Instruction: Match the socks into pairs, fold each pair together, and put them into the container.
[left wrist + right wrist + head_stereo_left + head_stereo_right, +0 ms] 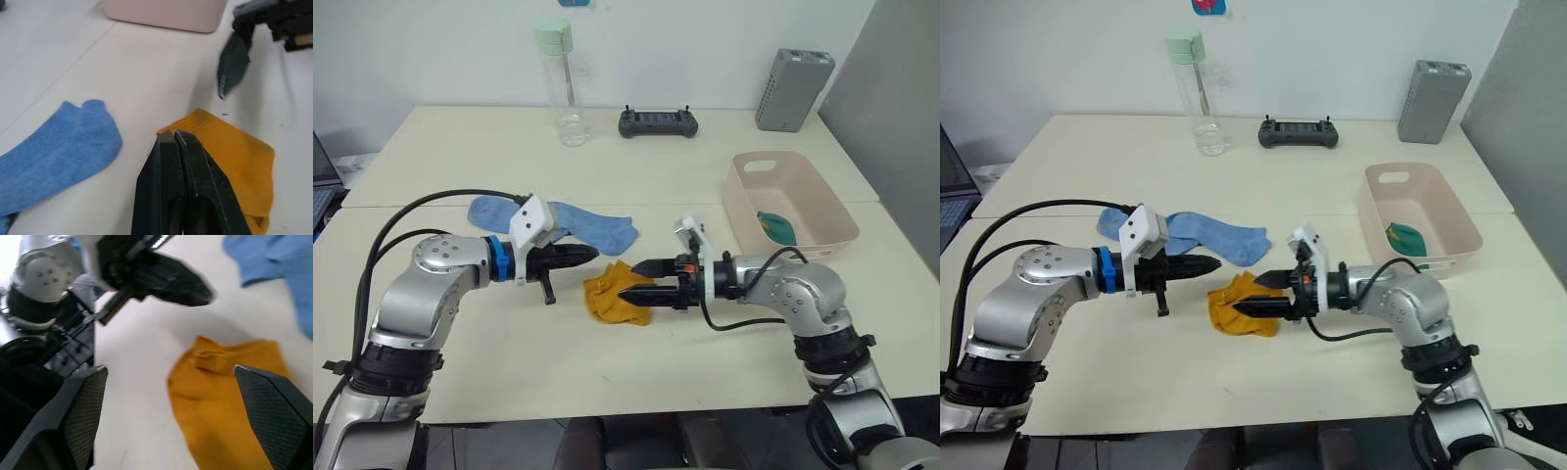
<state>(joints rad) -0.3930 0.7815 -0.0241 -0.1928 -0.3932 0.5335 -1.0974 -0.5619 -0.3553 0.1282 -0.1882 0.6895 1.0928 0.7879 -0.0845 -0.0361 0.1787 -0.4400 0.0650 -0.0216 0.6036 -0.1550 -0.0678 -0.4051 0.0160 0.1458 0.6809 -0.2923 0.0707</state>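
My open right gripper point(632, 279) hovers over the folded yellow socks point(612, 297); my left gripper point(590, 253), pressed shut and empty, waits. Next: grasp them, carry to the pink tub point(803, 247).

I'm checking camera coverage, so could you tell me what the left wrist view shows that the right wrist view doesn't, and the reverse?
Left wrist view alone: the pink container's wall, the left gripper with fingers shut, and the right gripper's dark fingertip beyond.
Right wrist view alone: the right gripper's fingers spread wide, and the left gripper facing them.
Both: the yellow sock and a blue sock on the table.
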